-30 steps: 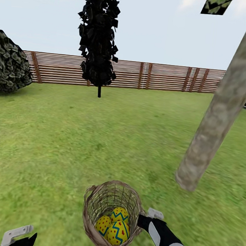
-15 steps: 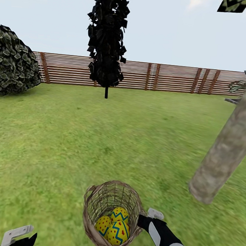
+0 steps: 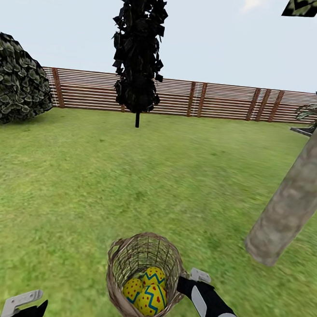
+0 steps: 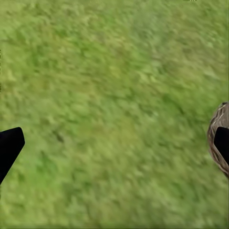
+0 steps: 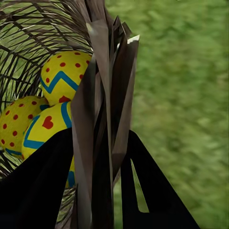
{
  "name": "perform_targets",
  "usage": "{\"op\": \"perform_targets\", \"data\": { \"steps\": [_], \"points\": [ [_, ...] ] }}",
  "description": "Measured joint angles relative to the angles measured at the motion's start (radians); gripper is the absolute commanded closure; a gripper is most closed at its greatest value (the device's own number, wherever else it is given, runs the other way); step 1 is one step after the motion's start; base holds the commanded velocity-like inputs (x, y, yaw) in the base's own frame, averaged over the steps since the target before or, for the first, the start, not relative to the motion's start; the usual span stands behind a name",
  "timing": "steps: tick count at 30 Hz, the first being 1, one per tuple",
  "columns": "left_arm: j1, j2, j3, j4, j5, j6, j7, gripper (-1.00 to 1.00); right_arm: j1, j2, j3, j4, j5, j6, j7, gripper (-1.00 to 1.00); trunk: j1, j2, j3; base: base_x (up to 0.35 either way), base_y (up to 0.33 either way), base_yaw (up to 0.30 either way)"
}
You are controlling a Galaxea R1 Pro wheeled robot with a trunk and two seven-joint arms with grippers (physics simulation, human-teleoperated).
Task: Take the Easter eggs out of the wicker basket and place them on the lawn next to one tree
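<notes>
The wicker basket [image 3: 127, 267] hangs low in the middle of the head view, held up off the lawn [image 3: 128, 175]. My right gripper [image 3: 184, 281] is shut on its right rim; in the right wrist view both dark fingers [image 5: 43, 181] clamp the woven wall [image 5: 102, 95]. Three yellow Easter eggs lie inside: one at the back [image 3: 154, 276], one at the left [image 3: 132, 290], one in front [image 3: 152, 299]. The same eggs [image 5: 64, 76] sit just behind the clamped wall. My left gripper [image 3: 23, 301] hovers open over bare grass, its fingers [image 4: 9, 148] wide apart. The tree's grey-brown trunk [image 3: 295, 196] rises at the right, close by.
A dark narrow cypress [image 3: 139, 50] stands ahead in front of the brown slatted fence [image 3: 207, 100]. A round shrub [image 3: 15, 84] fills the far left. Open grass stretches between me and the fence. The basket's edge [image 4: 213, 143] shows beside my left gripper.
The whole view swung left one second ago, so trunk, cypress and shrub slid right in the picture; since half a second ago it barely shifts. Basket, eggs and both arms keep their places.
</notes>
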State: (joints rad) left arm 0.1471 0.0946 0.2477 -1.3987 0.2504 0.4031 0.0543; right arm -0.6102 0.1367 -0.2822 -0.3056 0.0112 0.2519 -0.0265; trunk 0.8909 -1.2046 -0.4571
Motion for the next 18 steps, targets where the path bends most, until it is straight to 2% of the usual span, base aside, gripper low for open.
{"op": "perform_targets", "data": {
  "steps": [18],
  "points": [
    [-0.001, 0.0, 0.0, 0.002, -0.003, 0.002, 0.0, -1.0, 0.0, 0.0, 0.0, 0.0, 0.0, 0.0, 0.0, 1.0, -0.069, 0.126, 0.056, 0.0, 0.0, 0.0]
  ]
}}
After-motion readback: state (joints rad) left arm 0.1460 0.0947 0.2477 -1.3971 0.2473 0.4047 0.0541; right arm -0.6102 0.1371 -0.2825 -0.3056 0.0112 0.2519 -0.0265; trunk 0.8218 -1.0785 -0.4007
